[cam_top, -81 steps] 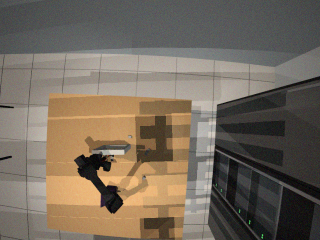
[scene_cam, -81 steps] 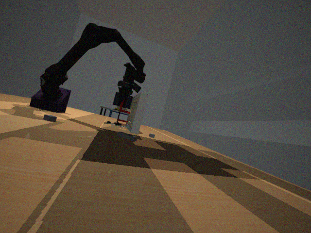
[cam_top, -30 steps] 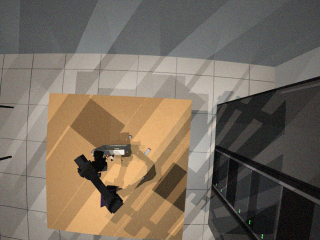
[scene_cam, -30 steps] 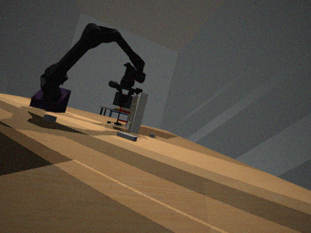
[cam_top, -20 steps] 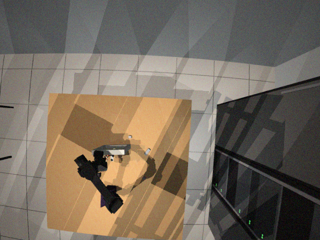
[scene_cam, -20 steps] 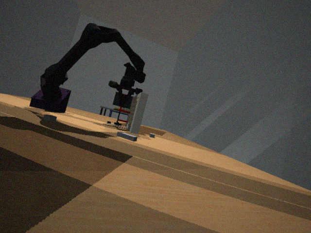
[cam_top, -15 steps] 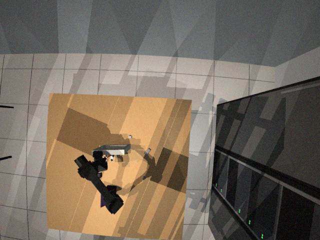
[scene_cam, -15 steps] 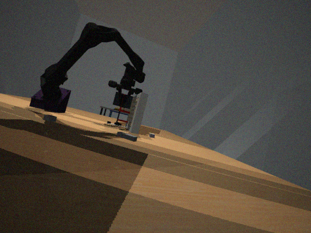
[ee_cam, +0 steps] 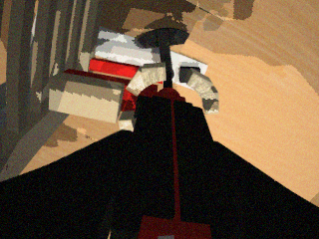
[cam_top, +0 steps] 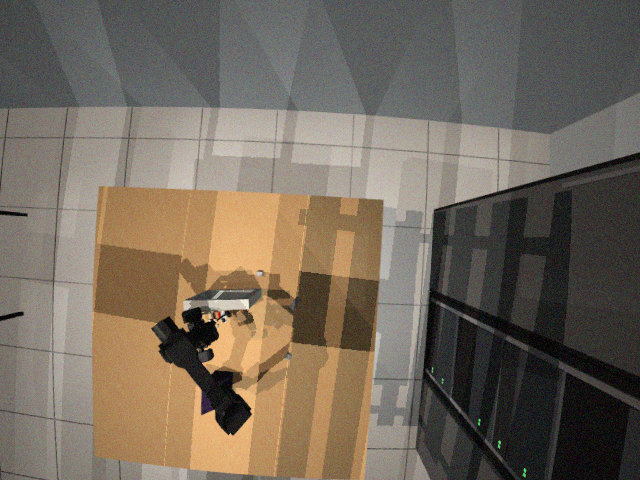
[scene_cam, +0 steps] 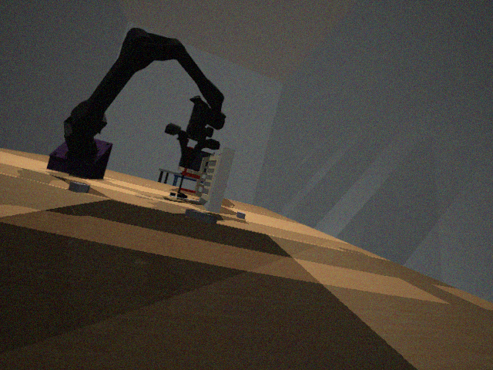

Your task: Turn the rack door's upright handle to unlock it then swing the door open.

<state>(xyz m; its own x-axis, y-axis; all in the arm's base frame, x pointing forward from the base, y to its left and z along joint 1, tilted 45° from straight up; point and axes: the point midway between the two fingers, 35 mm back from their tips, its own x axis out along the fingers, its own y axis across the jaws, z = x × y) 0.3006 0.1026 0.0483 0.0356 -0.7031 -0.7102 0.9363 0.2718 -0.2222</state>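
My gripper (cam_top: 201, 333) (scene_cam: 191, 153) (ee_cam: 167, 147) points down and is shut on the upright handle (scene_cam: 190, 162) (ee_cam: 159, 119), a black block. Only a narrow dark red line shows between its two halves in the wrist view. A thin black rod (ee_cam: 165, 52) runs from it to a dark round foot. Pale curved pieces (ee_cam: 201, 87) flank the rod. The pale rack (cam_top: 237, 304) (scene_cam: 220, 179) (ee_cam: 30, 85) stands upright close beside the gripper. I cannot tell door from frame, or see a clear gap. The handle looks turned a little at most.
Small grey blocks (cam_top: 260, 272) (scene_cam: 78, 186) lie around the rack on the wooden table (cam_top: 139, 403); a longer one (scene_cam: 201, 215) lies at its foot. Red bars (ee_cam: 112, 67) and a pale block (ee_cam: 85, 102) are near the handle. The arm's purple base (scene_cam: 101, 159) is at the table's near side.
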